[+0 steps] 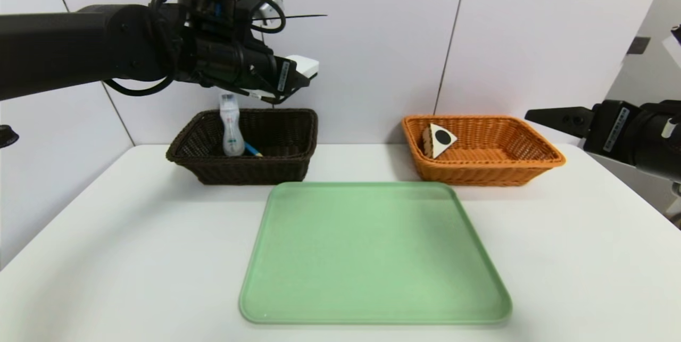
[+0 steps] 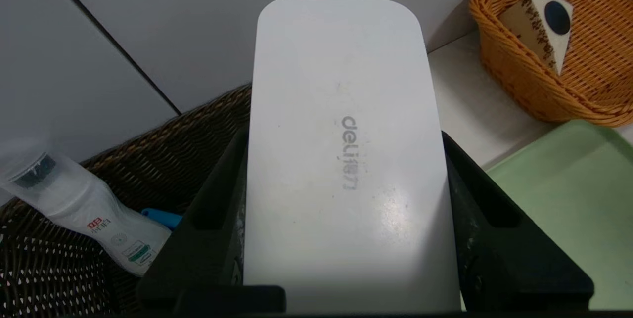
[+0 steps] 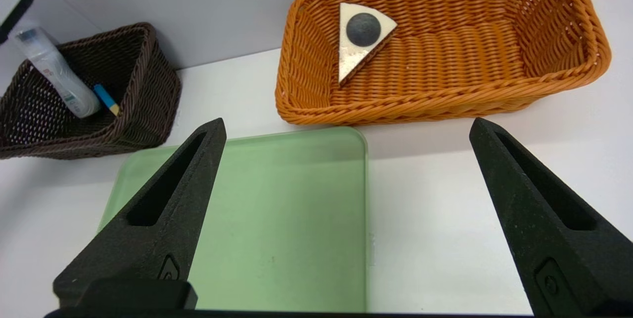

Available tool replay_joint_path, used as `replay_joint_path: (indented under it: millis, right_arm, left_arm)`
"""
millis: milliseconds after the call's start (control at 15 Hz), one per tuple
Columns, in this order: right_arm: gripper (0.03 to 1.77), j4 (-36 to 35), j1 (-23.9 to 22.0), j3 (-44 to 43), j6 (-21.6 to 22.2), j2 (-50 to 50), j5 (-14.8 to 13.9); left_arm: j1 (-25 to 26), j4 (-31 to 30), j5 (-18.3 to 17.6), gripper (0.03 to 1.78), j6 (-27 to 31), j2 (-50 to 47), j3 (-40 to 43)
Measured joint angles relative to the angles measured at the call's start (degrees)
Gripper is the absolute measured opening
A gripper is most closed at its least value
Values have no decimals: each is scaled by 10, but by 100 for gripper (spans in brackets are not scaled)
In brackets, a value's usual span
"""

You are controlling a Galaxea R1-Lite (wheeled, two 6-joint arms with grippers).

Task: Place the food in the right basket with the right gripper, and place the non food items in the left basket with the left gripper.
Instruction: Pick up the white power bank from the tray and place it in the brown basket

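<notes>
My left gripper (image 1: pixel 287 82) hangs above the left basket (image 1: pixel 250 173), a dark brown wicker one, shut on the flat white box (image 1: pixel 304 65). In the left wrist view the box (image 2: pixel 341 159) fills the space between both black fingers (image 2: pixel 217 194). Inside that basket a clear-white bottle (image 1: pixel 230 128) leans upright, with the spoon's blue handle (image 1: pixel 252 149) beside it. The food, a cake slice (image 1: pixel 440 140) showing its pale underside with a black dot, leans in the orange right basket (image 1: pixel 479 174). My right gripper (image 1: pixel 553 117) is open and empty, above the table's right side.
A green tray (image 1: pixel 372 251) lies in the middle of the white table (image 1: pixel 133 235), in front of both baskets, with nothing on it. A pale panelled wall stands close behind the baskets.
</notes>
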Motion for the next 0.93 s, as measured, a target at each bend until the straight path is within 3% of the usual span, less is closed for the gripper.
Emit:
replay_joint_path:
  millis: [467,933]
  right_arm:
    - [170,16,-3,-1,-1,1,-6]
    - [170,16,-9,-1,0,7,-7]
  left_arm:
    - [58,-1,-2,108,-2,13,32]
    - [73,0,-2,108,-2,29,57]
